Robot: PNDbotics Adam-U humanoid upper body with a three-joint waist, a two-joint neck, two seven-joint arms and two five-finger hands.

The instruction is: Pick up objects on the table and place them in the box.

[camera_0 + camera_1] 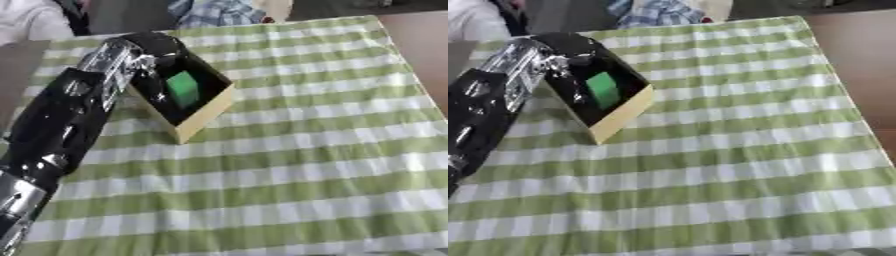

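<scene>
A shallow wooden box (206,116) with a dark inside stands at the table's far left, on the green and white checked cloth (289,165). A green block (183,87) lies inside it, near the middle. My left arm (61,120) comes up from the lower left, and its black left hand (156,46) hovers over the box's far corner, just above and left of the block. The hand's shape is too dark to make out. No loose object shows on the cloth. My right hand is out of view.
The cloth stretches bare to the right and front of the box. The brown table edge (430,50) runs down the right side.
</scene>
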